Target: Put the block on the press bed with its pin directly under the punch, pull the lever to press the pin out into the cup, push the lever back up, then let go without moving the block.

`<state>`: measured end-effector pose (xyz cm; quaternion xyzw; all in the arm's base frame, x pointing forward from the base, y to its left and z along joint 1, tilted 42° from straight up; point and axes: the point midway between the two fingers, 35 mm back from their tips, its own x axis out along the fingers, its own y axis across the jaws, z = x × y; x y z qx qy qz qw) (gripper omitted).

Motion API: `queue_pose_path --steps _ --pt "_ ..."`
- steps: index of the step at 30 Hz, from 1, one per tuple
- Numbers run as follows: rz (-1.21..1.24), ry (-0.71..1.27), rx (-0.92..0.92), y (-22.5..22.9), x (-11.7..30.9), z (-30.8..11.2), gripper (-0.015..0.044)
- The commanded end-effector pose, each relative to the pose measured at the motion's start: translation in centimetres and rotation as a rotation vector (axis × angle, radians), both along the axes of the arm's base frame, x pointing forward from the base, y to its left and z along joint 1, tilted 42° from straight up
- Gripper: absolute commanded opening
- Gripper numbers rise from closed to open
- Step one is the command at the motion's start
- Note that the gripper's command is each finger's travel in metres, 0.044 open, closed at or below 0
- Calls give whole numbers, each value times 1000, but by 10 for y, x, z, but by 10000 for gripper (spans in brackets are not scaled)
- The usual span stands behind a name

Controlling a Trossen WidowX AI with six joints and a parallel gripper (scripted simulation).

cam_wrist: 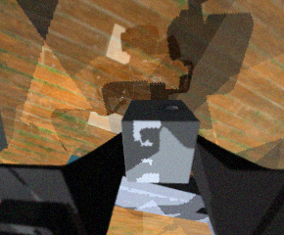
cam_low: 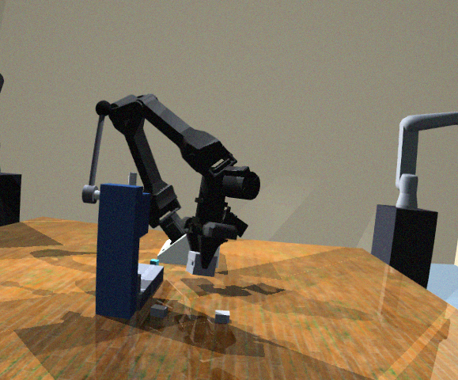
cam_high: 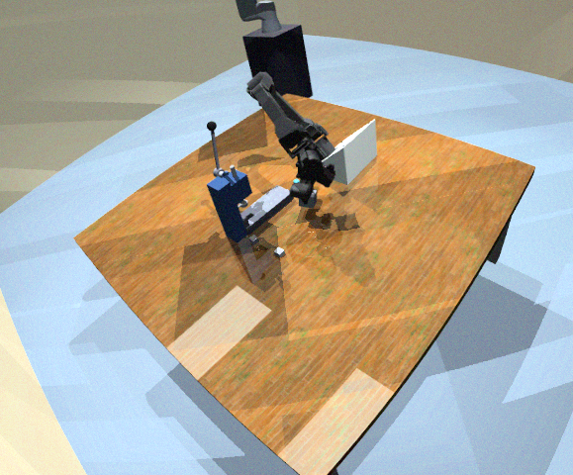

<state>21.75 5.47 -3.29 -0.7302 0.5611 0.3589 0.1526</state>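
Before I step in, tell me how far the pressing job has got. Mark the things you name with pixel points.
Done: the gripper (cam_high: 304,196) (cam_low: 204,261) (cam_wrist: 156,134) grips the block (cam_high: 310,200) (cam_low: 196,264) (cam_wrist: 157,152) off the table.
In hand: carrying it, apparently bedward; it's beside the press (cam_high: 228,209) (cam_low: 116,249), not under the punch.
Left: placing, pressing, raising the lever (cam_high: 215,147) (cam_low: 96,151), release. The lever stands up.

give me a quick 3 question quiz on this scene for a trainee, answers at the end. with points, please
1. True or false: the lever (cam_high: 215,147) (cam_low: 96,151) is pulled down.
2. What is the tool (cam_high: 308,196) (cam_low: 204,261) (cam_wrist: 156,134) holding?
A) the cup
B) the block (cam_high: 309,201) (cam_low: 194,264) (cam_wrist: 157,152)
C) the lever
3. Fill in: the body of the press (cam_high: 228,209) (cam_low: 116,249) is coloured ____.

Key: 1. false; 2. B; 3. blue
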Motion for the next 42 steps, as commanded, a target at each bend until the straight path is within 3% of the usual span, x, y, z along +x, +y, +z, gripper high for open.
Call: queue_pose_path --steps 1,42 --pt "-79 -109 0 -1 -1 -1 0" --pt "-845 -1223 218 -1 -3 -3 0"
